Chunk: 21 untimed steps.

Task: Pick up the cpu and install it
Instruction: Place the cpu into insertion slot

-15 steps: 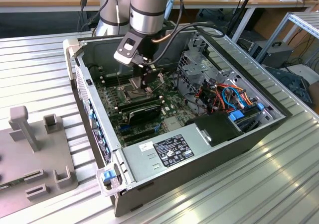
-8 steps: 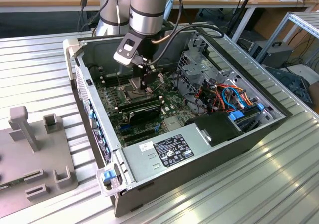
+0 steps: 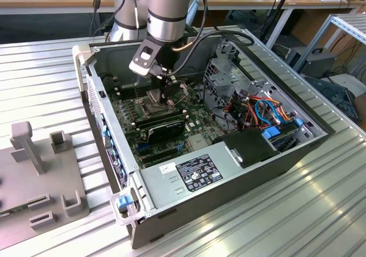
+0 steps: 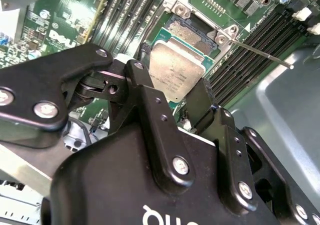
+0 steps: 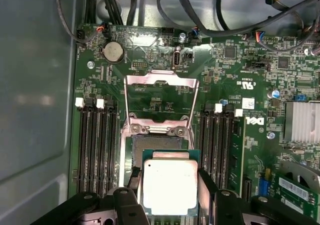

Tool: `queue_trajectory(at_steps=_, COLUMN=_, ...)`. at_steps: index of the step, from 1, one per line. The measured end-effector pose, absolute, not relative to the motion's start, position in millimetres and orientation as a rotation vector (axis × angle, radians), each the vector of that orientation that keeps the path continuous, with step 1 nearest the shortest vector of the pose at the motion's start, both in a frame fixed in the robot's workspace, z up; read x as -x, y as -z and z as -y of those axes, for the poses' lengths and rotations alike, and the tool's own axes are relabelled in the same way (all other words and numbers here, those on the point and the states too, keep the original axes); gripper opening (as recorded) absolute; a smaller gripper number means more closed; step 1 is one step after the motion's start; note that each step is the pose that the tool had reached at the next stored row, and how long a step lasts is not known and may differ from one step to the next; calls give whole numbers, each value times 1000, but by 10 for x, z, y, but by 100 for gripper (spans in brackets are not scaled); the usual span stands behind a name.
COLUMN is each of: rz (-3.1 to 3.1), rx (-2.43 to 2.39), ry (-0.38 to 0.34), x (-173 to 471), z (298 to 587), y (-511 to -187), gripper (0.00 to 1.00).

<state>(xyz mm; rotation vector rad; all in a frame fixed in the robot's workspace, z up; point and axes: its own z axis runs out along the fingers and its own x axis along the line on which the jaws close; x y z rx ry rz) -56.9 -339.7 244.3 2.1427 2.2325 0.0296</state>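
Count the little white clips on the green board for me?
4 in the first wrist view: two clips on one side of the open socket frame, two on the other. The gripper may hide more.

Under the pincer (image 3: 166, 96) spreads the green motherboard (image 5: 210, 70); just beside it the socket frame (image 5: 161, 102) lies hinged open, a long black card (image 3: 166, 130) near.

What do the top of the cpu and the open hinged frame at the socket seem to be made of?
The cpu top looks like matte silver-grey metal with a soft sheen. The hinged frame looks like bright polished metal, perhaps steel: it glints.
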Motion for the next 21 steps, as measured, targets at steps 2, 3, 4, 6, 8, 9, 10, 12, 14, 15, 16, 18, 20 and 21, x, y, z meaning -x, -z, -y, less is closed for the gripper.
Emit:
queue_trajectory(at_steps=2, rz=-2233, rx=-2143, ry=-30, x=569, z=3383, y=-2411, gripper=54)
queue_trajectory(at_steps=3, rz=-2232, rx=-2143, ry=-30, x=569, z=3377, y=-2395, gripper=54)
queue_trajectory(at_steps=4, rz=-2232, rx=-2143, ry=-29, x=569, z=3370, y=-2379, gripper=54)
queue_trajectory(at_steps=6, rz=-2232, rx=-2143, ry=-29, x=569, z=3357, y=-2345, gripper=54)
queue_trajectory(at_steps=8, rz=-2232, rx=-2143, ry=-29, x=569, z=3345, y=-2309, gripper=54)
queue_trajectory(at_steps=9, rz=-2232, rx=-2143, ry=-29, x=569, z=3339, y=-2285, gripper=54)
queue_trajectory(at_steps=10, rz=-2232, rx=-2142, ry=-29, x=569, z=3336, y=-2271, gripper=54)
queue_trajectory(at_steps=12, rz=-2232, rx=-2142, ry=-29, x=569, z=3330, y=-2242, gripper=54)
queue_trajectory(at_steps=14, rz=-2193, rx=-2181, ry=-26, x=569, z=3323, y=-2183, gripper=54)
queue_trajectory(at_steps=15, rz=-2222, rx=-2152, ry=-28, x=569, z=3323, y=-2180, gripper=54)
queue_trajectory(at_steps=16, rz=-2222, rx=-2152, ry=-28, x=569, z=3334, y=-2179, gripper=54)
queue_trajectory(at_steps=18, rz=-2222, rx=-2152, ry=-28, x=569, z=3339, y=-2179, gripper=54)
queue_trajectory(at_steps=20, rz=-2222, rx=-2152, ry=-28, x=569, z=3343, y=-2178, gripper=54)
queue_trajectory(at_steps=21, rz=-2222, rx=-2152, ry=-28, x=569, z=3345, y=-2178, gripper=54)
